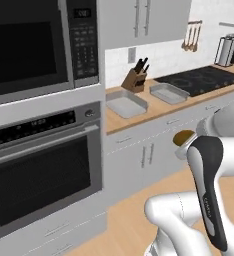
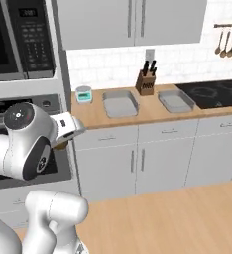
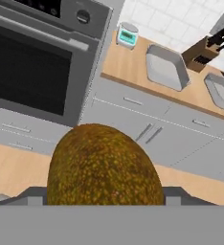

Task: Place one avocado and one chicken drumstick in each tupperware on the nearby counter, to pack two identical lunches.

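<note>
Olive-brown avocado fills hand view foreground, gripper apparently clamped on it, fingers hidden. Both tupperware trays on counter ahead; near tray closer than far tray.

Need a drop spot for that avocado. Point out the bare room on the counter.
Both tupperware trays, the left and the right, look bare inside. Bare wood of the counter runs along the front edge and between the trays. It is crowded at the knife block behind that gap. The hand holds the avocado.
</note>
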